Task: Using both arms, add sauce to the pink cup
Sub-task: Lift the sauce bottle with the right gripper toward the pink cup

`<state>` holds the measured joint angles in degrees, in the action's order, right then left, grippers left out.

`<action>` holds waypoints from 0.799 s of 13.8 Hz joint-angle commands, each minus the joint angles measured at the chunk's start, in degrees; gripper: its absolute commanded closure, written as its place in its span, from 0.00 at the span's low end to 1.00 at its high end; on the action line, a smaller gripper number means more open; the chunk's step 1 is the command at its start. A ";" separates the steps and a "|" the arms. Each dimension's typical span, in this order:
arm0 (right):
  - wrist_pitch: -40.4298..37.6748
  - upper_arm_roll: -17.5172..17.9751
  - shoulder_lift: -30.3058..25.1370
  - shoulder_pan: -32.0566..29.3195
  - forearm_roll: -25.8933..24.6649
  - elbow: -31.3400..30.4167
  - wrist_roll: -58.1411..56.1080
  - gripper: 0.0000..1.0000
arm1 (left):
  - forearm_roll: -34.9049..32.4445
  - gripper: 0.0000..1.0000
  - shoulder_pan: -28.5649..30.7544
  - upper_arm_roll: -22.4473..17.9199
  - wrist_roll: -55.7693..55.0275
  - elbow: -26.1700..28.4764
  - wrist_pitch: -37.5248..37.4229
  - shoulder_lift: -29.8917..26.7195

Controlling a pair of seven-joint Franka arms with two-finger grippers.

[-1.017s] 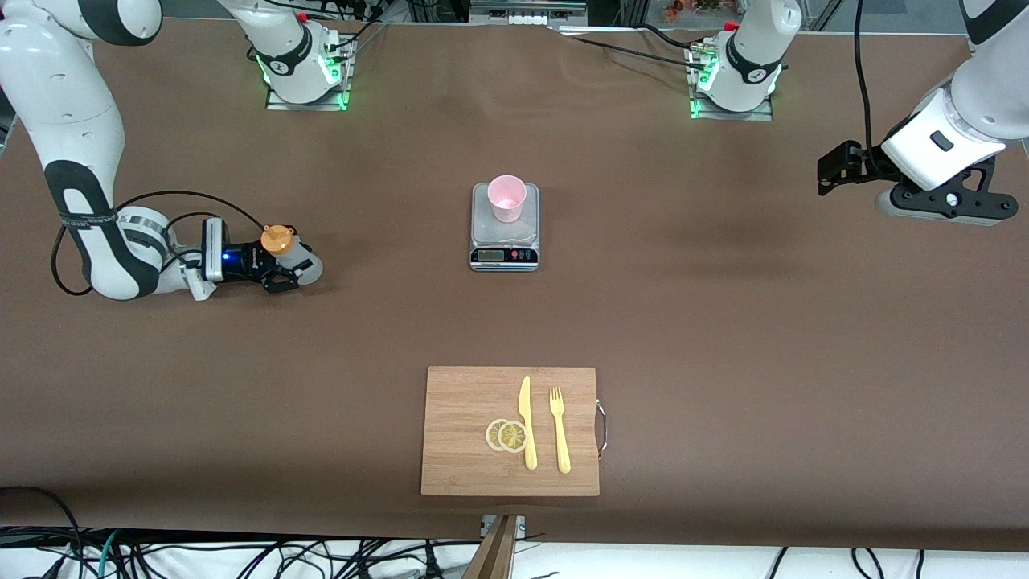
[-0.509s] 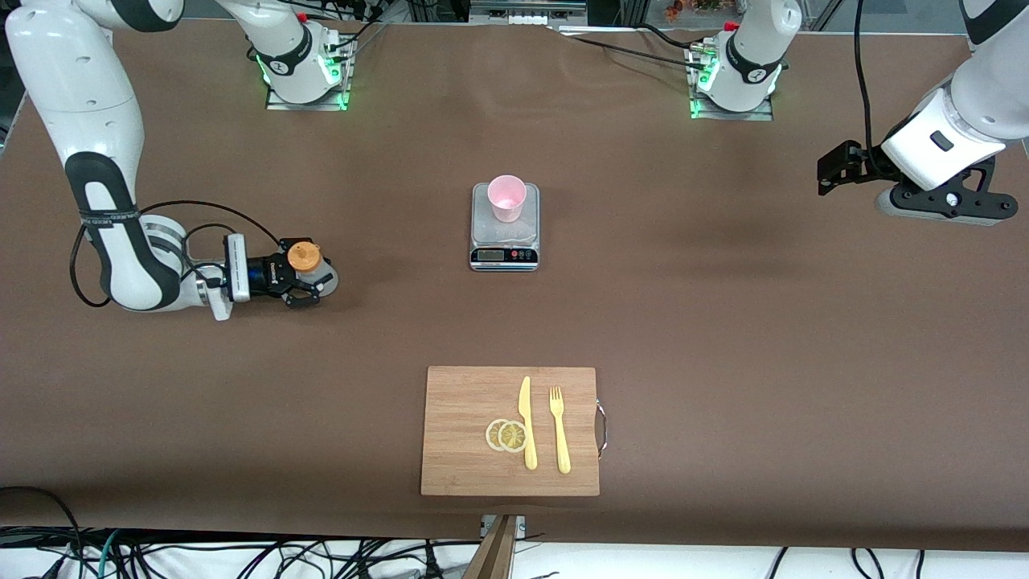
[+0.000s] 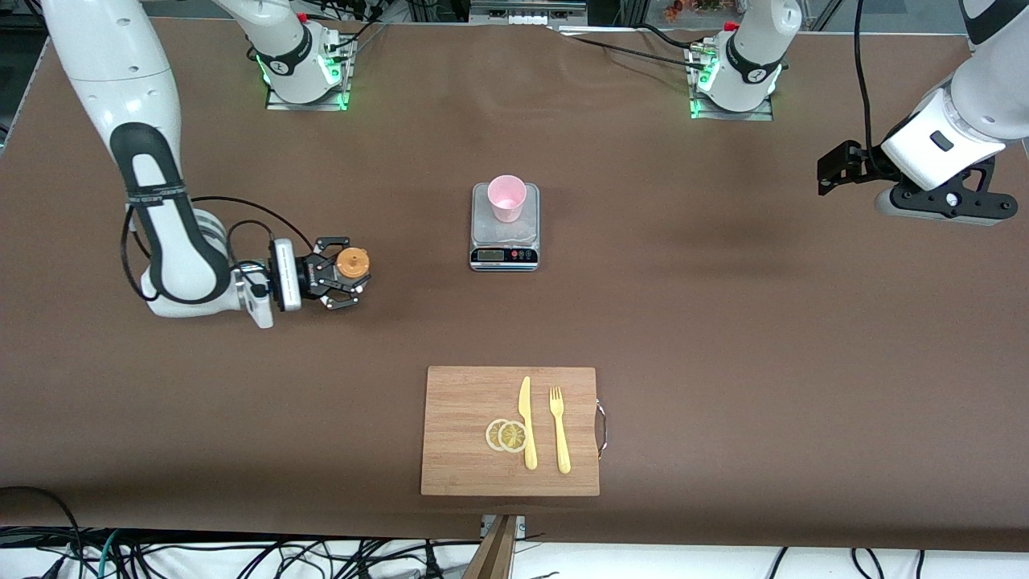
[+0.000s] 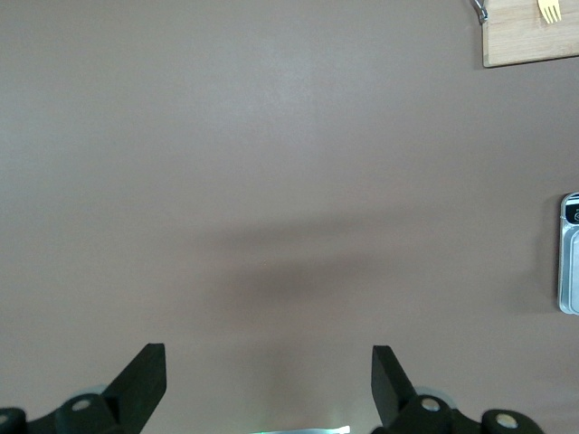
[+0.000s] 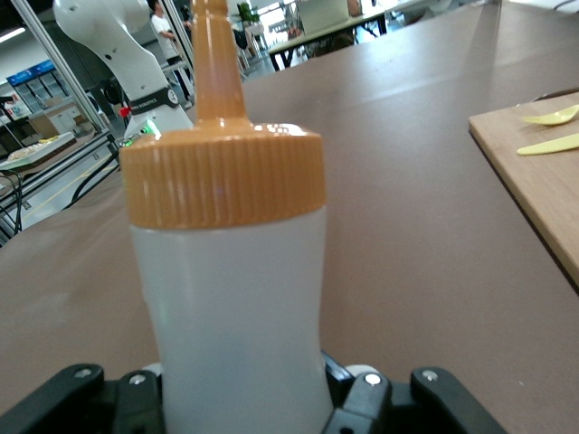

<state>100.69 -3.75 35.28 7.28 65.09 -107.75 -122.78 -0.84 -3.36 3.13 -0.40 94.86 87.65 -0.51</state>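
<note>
Carrying the sauce [image 3: 353,261] upright in the right claw [image 3: 342,283], clamped round the whitish body below the orange cap, over bare counter [image 3: 723,322] toward the right arm's end from the scale [image 3: 504,227]. Seen close in the right wrist view: bottle [image 5: 231,307] held straight, nozzle up, nothing spilled.

Pink cup [image 3: 507,198] standing upright on the scale, toward the bases' end of its platform, mouth open and unobstructed. Left claw [image 4: 269,384] with fingers spread wide apart and holding nothing, waiting high over the counter well off toward the left arm's end from the scale.

Step in hand, as a judgement: transport of the bottle toward the cup; pouring not yet begun. Next move likely calling for bringing the bottle beside and above the cup, tipping the nozzle over the rim, then squeezing, perhaps with the left claw steadying the cup or the bottle.

Room for moving: open brown counter between bottle and scale, no obstacle on that path. Cutting board [image 3: 510,430] with knife, fork and lemon slices lying nearer the front camera than the scale, well apart from it. Main risk: knocking the light cup off the scale with the bottle or claw.
</note>
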 commanded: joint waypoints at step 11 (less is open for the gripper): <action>12.60 -0.47 -15.68 17.84 -22.79 -8.62 44.00 1.00 | 0.31 0.00 0.02 -0.14 0.23 -0.03 -0.90 -0.89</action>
<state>112.45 -3.83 22.66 22.44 46.01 -114.54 -84.33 -0.84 -3.36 3.12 -0.40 94.86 87.61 -0.53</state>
